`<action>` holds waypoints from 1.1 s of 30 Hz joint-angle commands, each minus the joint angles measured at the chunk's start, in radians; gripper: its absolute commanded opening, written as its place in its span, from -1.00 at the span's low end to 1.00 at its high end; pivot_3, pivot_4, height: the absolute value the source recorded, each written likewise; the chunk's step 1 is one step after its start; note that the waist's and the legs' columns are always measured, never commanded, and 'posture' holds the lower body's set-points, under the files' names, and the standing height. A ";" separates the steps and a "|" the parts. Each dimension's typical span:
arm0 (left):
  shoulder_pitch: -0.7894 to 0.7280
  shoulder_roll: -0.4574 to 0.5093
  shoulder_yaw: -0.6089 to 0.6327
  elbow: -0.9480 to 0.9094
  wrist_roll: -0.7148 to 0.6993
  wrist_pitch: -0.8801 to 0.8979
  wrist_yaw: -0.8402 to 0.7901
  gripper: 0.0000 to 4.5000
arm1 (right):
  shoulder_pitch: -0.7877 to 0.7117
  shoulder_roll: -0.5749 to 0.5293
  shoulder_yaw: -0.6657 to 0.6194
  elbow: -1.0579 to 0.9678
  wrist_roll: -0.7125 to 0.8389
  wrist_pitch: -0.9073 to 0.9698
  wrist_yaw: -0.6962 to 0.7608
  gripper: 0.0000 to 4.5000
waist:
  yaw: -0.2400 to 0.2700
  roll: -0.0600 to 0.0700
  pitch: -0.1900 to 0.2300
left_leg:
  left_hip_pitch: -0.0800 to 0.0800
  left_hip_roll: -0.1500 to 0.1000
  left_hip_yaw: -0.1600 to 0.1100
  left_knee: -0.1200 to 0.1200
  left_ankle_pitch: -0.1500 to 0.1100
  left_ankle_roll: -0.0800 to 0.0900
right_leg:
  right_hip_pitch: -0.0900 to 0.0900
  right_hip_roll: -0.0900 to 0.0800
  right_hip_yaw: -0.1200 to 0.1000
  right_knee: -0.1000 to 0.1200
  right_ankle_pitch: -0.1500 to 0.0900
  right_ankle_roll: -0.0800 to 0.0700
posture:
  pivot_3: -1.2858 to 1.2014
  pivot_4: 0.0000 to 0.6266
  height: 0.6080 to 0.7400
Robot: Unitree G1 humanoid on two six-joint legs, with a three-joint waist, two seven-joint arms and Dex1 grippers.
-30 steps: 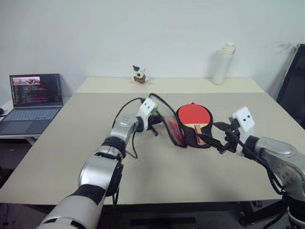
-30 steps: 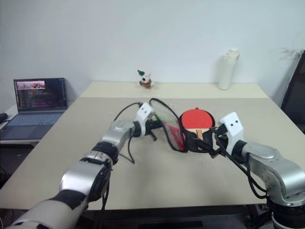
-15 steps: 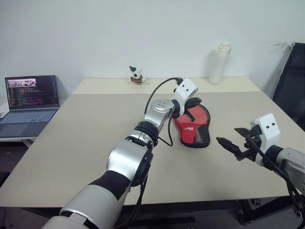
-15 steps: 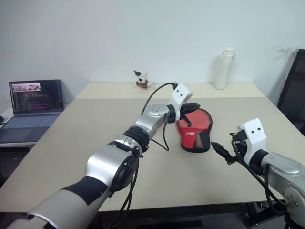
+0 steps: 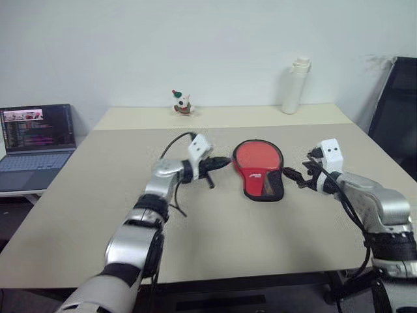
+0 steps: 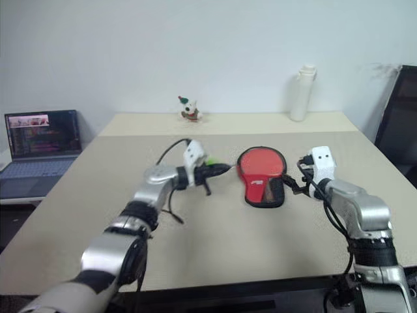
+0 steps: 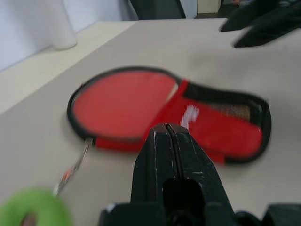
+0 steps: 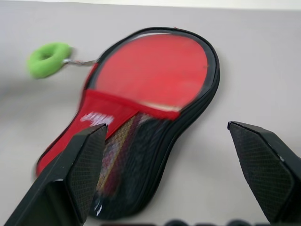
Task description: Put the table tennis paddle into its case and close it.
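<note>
On the beige table, centre: the case, lying flat, red face up, with the table tennis paddle inside, its red blade showing through the clear upper half.

Left gripper: I read it reaching level toward the case's left edge, fingers pressed together, holding nothing, tips just short of the case. Right gripper: reaching in from the case's right side, jaws spread wide, empty, tips near the edge.

Left wrist view adds a thin zip pull cord leading to a green ring. Right wrist view adds the black mesh pocket and the same ring beyond the case.

Far edge: white bottle, small figurine; laptop at left.
</note>
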 commanded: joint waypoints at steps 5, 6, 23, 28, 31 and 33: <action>0.216 0.096 0.032 -0.531 -0.114 0.282 0.050 -0.99 | -0.177 0.062 0.039 0.418 -0.117 -0.224 0.065 1.00 | 0.007 0.000 0.000 | -0.001 -0.002 -0.001 0.001 0.000 0.000 | 0.000 -0.004 -0.001 0.000 0.000 0.000 | 0.03 -0.52 1.00; 0.229 0.102 0.032 -0.558 -0.119 0.302 0.059 -0.99 | -0.191 0.071 0.043 0.466 -0.132 -0.245 0.068 1.00 | 0.008 0.000 0.000 | 0.000 -0.002 -0.001 0.001 0.000 0.000 | 0.001 -0.004 -0.001 0.000 0.001 0.000 | 0.03 -0.52 1.00; 0.258 0.123 0.013 -0.634 -0.139 0.357 0.107 -1.00 | -0.302 0.208 0.056 0.809 -0.218 -0.341 0.128 0.15 | -0.013 0.000 0.000 | 0.004 -0.001 -0.001 0.002 0.000 0.000 | 0.002 -0.003 0.002 0.003 0.002 0.001 | 0.03 -0.52 1.00; 0.276 0.140 0.016 -0.654 -0.146 0.369 0.102 -1.00 | -0.313 0.252 0.033 0.857 -0.220 -0.322 0.123 -0.60 | -0.028 0.000 -0.001 | 0.007 0.000 -0.001 0.002 0.000 0.000 | 0.004 -0.003 0.003 0.004 0.002 0.000 | 0.03 -0.52 1.00; 0.306 0.171 0.011 -0.681 -0.157 0.386 0.064 -1.00 | -0.315 0.275 0.003 0.833 -0.190 -0.270 0.134 -0.98 | -0.030 0.000 -0.001 | 0.008 0.000 -0.001 0.002 0.000 0.000 | 0.004 -0.003 0.003 0.005 0.002 0.000 | 0.03 -0.52 1.00; 0.332 0.199 0.004 -0.707 -0.172 0.402 0.027 -1.00 | -0.305 0.302 -0.003 0.773 -0.165 -0.202 0.162 -0.99 | -0.032 0.000 -0.001 | 0.008 0.000 -0.001 0.001 0.000 0.000 | 0.003 -0.003 0.003 0.007 0.002 0.000 | 0.03 -0.52 1.00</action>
